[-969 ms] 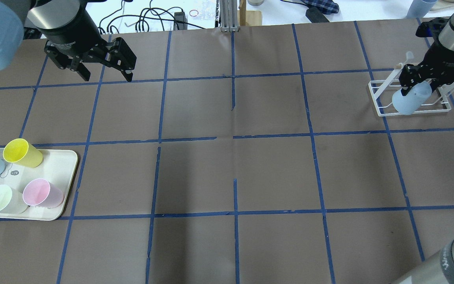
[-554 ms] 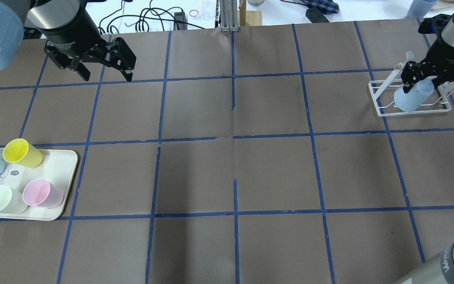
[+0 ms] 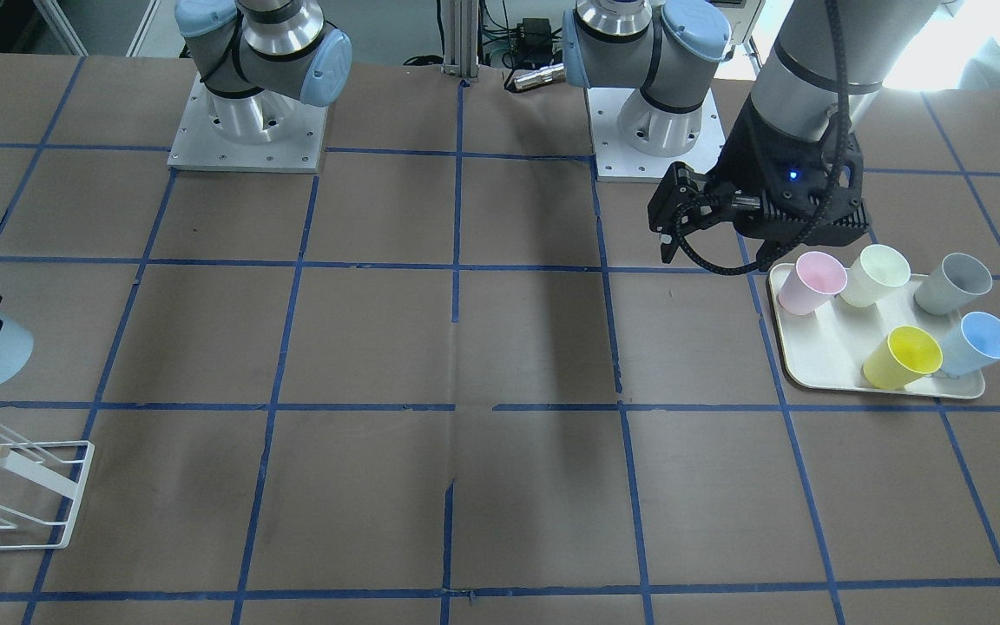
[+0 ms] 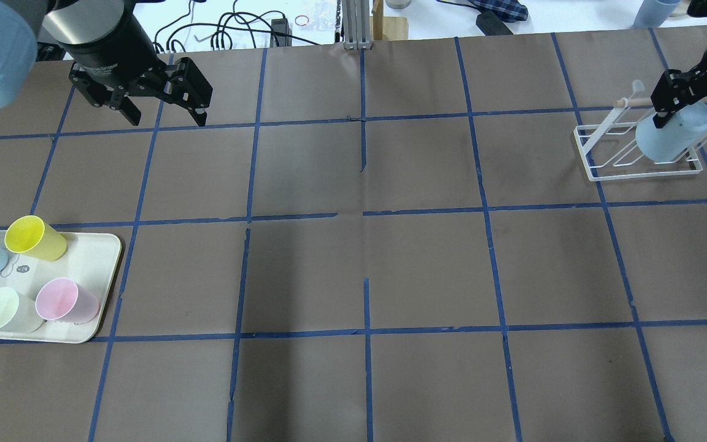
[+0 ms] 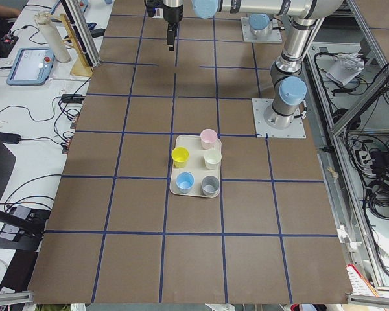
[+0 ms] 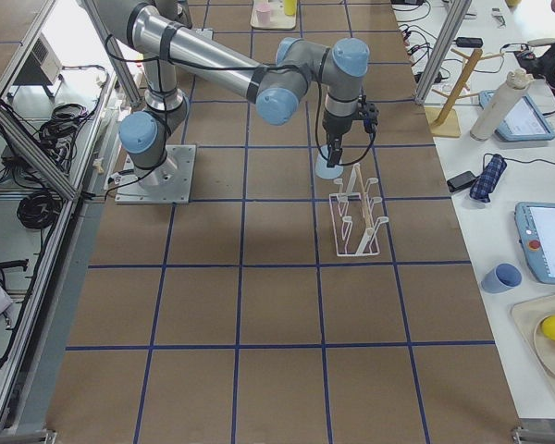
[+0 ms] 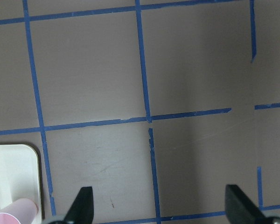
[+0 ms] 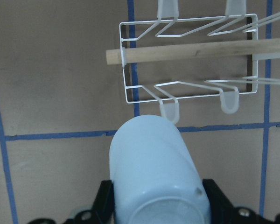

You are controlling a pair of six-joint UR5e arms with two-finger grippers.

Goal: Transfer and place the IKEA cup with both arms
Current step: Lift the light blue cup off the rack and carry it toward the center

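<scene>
Prongs (image 8: 169,110) and a wooden rod (image 8: 191,51) of the rack (image 4: 583,153) stand just ahead of the IKEA cup (image 4: 672,136), apparently apart; open table (image 4: 427,264) flanks the rack

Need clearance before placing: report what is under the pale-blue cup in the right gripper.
The IKEA cup, held in the right gripper, covers whatever lies straight below it. Around it brown table shows; the white rack starts just past its rim, one peg tip at the edge.

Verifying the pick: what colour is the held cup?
Pale light-blue IKEA cup; clearest in right wrist view.
</scene>
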